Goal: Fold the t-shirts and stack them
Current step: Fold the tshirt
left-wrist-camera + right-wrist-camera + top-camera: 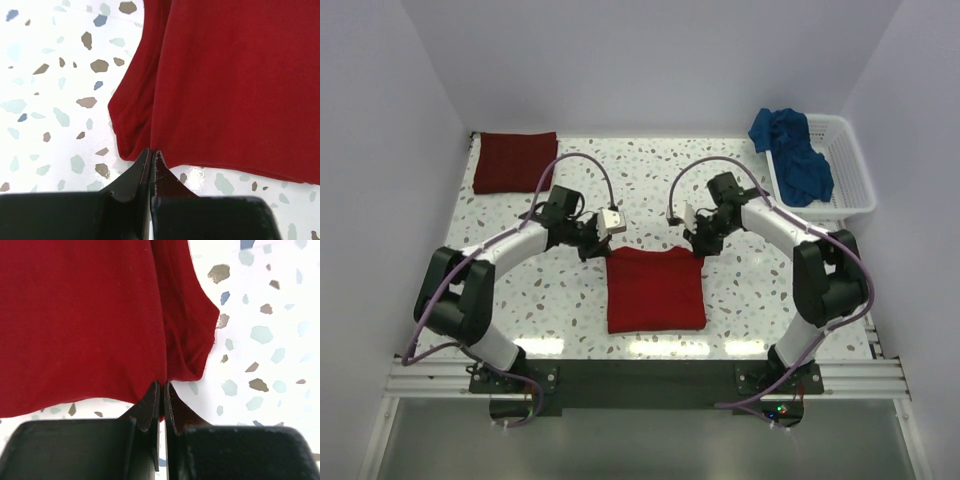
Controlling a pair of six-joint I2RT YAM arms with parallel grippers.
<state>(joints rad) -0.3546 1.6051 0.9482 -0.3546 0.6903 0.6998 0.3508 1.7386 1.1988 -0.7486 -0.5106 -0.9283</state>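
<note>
A bright red t-shirt point(655, 292) lies folded into a rectangle on the table between the arms. My left gripper point(604, 251) is at its far left corner and my right gripper point(697, 249) at its far right corner. In the left wrist view the left gripper point(151, 151) is shut with its tips pinching the hem of the red cloth point(230, 85). In the right wrist view the right gripper point(162, 384) is shut on the edge of the cloth point(80, 315). A maroon t-shirt point(515, 160) lies folded at the back left. A blue t-shirt point(793, 150) hangs crumpled in the basket.
A white lattice basket point(848, 165) stands at the back right against the wall. White walls close in the speckled table point(750, 300) at the back and on both sides.
</note>
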